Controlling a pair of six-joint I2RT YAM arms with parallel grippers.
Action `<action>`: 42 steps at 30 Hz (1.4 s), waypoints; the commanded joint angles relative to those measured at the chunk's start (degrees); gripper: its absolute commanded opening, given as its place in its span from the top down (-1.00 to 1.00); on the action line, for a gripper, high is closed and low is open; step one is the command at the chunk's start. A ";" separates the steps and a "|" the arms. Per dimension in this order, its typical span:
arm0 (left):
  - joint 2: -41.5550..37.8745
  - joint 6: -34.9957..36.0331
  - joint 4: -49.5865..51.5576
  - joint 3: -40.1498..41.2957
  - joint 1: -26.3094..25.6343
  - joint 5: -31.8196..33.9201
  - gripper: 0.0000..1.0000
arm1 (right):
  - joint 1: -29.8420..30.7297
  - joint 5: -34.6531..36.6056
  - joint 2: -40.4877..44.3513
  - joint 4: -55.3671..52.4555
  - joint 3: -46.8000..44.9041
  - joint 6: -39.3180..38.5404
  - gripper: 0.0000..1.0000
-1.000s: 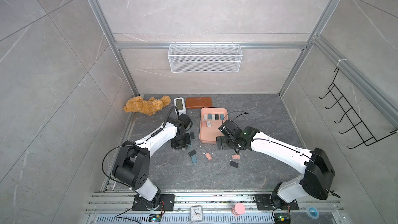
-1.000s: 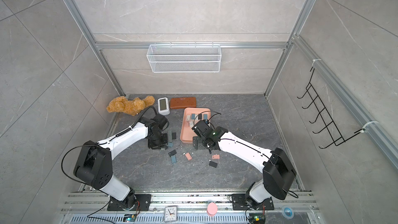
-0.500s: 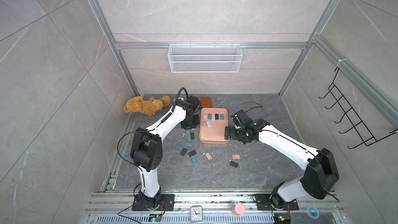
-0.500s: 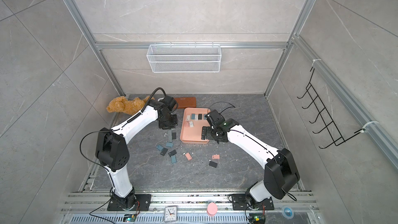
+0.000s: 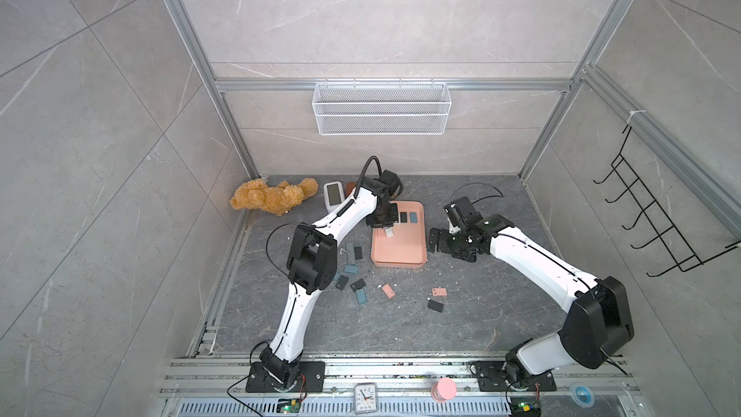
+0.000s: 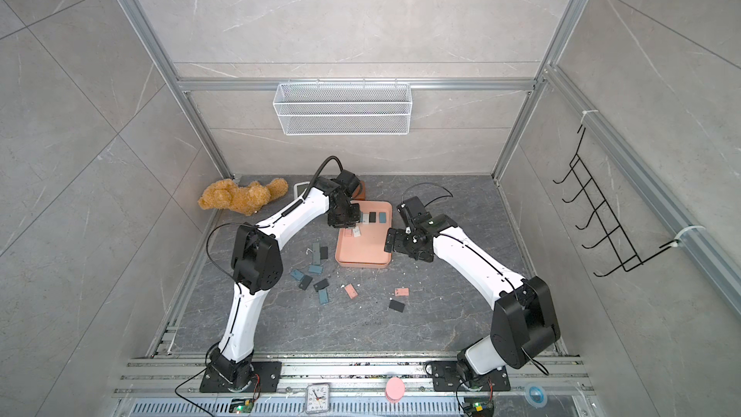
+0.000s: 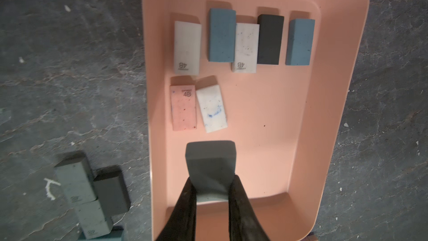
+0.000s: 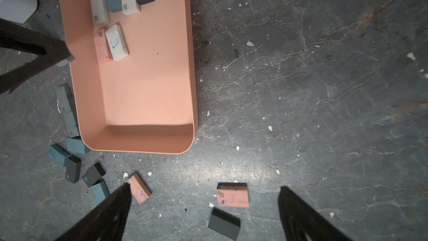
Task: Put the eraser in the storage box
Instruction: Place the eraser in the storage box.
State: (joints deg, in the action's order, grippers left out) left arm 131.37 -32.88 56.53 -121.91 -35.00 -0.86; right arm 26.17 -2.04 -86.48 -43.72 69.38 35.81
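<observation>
The left claw (image 7: pixel 212 183) is pinching a grey eraser (image 7: pixel 210 161) across its width, holding it over the pink storage box (image 5: pixel 401 252) at mid-frame in both top views; the right claw (image 8: pixel 203 186) is hovering spread above the counter (image 8: pixel 324 89); the eraser is probably handling light, rubbery and grippy.

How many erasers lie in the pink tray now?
7: five in a row at the far end, a pink eraser and a white eraser beside them. The left gripper holds an eighth eraser.
</observation>
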 commanded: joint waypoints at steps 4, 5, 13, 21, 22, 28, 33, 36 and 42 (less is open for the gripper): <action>7.05 -0.02 -0.10 -7.34 -0.92 -1.47 0.64 | -2.44 -2.92 -0.61 -2.06 -0.24 -0.47 -0.99; 7.81 0.01 -0.04 -8.32 -0.99 -1.45 0.64 | -2.68 -3.03 -0.71 -2.15 -0.11 -0.63 -0.99; 12.17 -1.78 -1.35 -12.30 -1.47 -1.88 0.63 | -4.15 -3.92 -1.41 -3.12 0.53 -1.62 -0.99; 13.51 -3.44 -3.18 -12.52 -1.66 -2.51 0.63 | -4.65 -4.02 -0.87 -3.85 0.15 -2.02 -0.99; 13.58 -3.52 -3.18 -12.52 -1.70 -2.60 0.62 | -4.66 -4.02 -0.81 -3.82 0.05 -2.06 -0.99; 13.33 -3.91 -3.18 -12.00 -1.82 -3.26 0.62 | -4.82 -4.01 -0.51 -4.00 -0.46 -2.11 -0.99; 12.44 -4.01 -3.27 -10.89 -2.00 -3.38 0.61 | -4.87 -4.26 -0.26 -3.71 -0.93 -1.88 -0.99; 12.24 -3.95 -3.27 -10.08 -2.09 -3.60 0.60 | -4.82 -4.28 -0.18 -3.57 -1.25 -1.75 -0.99; 11.28 -4.07 -3.44 -7.94 -2.09 -3.70 0.58 | -4.86 -4.37 0.08 -3.44 -1.53 -1.62 -0.99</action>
State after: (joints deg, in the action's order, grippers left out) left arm 144.46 -36.16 52.75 -131.11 -36.77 -3.60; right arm 21.61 -5.91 -86.89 -46.04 68.55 34.72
